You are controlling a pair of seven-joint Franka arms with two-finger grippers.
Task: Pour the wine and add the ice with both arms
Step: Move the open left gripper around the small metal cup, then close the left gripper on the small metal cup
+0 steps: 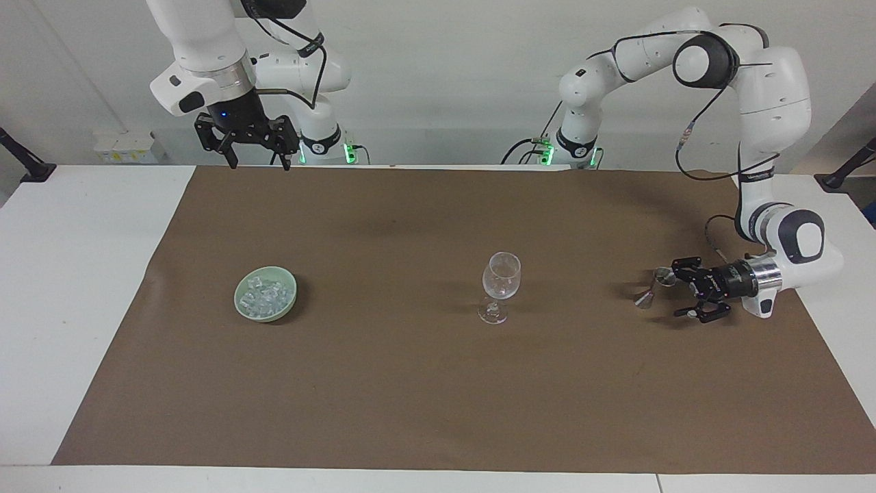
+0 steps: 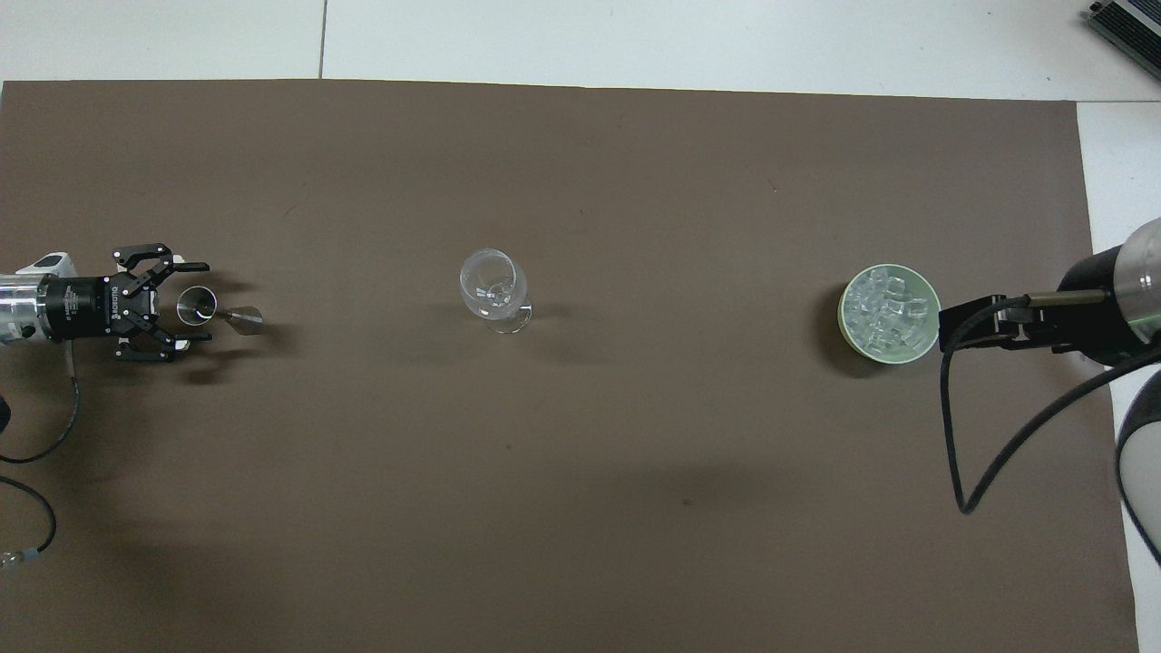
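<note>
A small metal hourglass-shaped measure [image 1: 653, 286] [image 2: 207, 309] stands on the brown mat at the left arm's end. My left gripper [image 1: 677, 288] [image 2: 194, 302] lies level just above the mat, open, with a finger on each side of the measure's upper cup and a gap on both sides. An empty stemmed glass [image 1: 501, 279] [image 2: 493, 288] stands mid-table. The ice [image 1: 267, 294] [image 2: 887, 311] fills a pale green bowl [image 1: 242, 309] [image 2: 845, 326] toward the right arm's end. My right gripper [image 1: 254, 152] waits open, raised over the mat's edge by its base. No wine shows.
The brown mat [image 1: 438, 397] [image 2: 580, 508] covers most of the white table [image 1: 61, 287]. A black cable [image 2: 961, 426] hangs from the right arm's wrist beside the bowl. Another cable [image 2: 41, 435] trails from the left wrist over the mat.
</note>
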